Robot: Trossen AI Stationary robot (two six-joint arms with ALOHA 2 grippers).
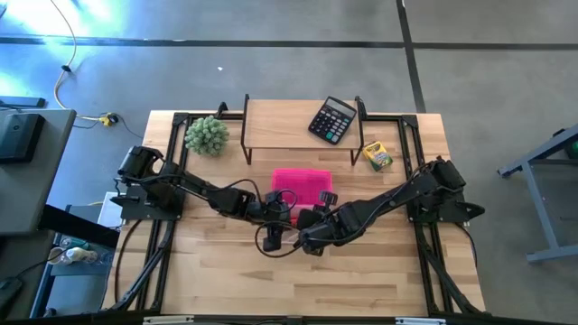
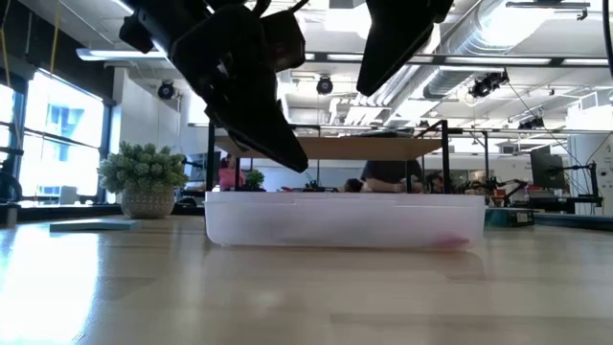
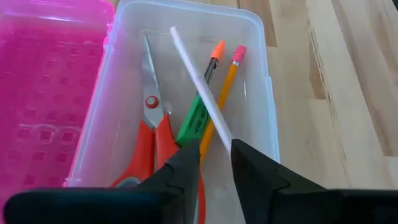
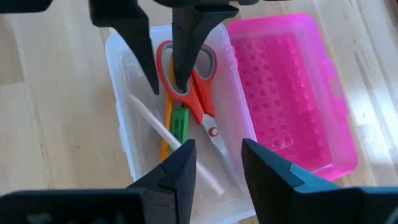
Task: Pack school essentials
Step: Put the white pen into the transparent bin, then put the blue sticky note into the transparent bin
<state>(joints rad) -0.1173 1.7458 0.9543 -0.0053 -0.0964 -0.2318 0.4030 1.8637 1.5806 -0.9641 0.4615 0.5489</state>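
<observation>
A clear plastic box (image 3: 249,25) lies on the table with its pink lid (image 3: 50,93) swung open beside it. In it lie red-handled scissors (image 3: 149,124), a small green piece (image 3: 194,121), thin pencils (image 3: 225,87) and a white stick (image 3: 199,81). My left gripper (image 3: 214,146) hangs open over the box's handle end, slanting down. The stick's near end runs under it. My right gripper (image 4: 219,146) hangs open above the box's other end (image 4: 186,186) with nothing between its fingers. The yellow-and-green crayon box (image 1: 377,155) lies on the table at the far right.
A black calculator (image 1: 332,119) sits on a wooden shelf (image 1: 280,122) at the far edge. A fuzzy green plant ball (image 1: 207,135) stands left of the shelf. Bare wooden table (image 1: 298,280) stretches toward the near edge. Both arms meet over the box at the table's middle.
</observation>
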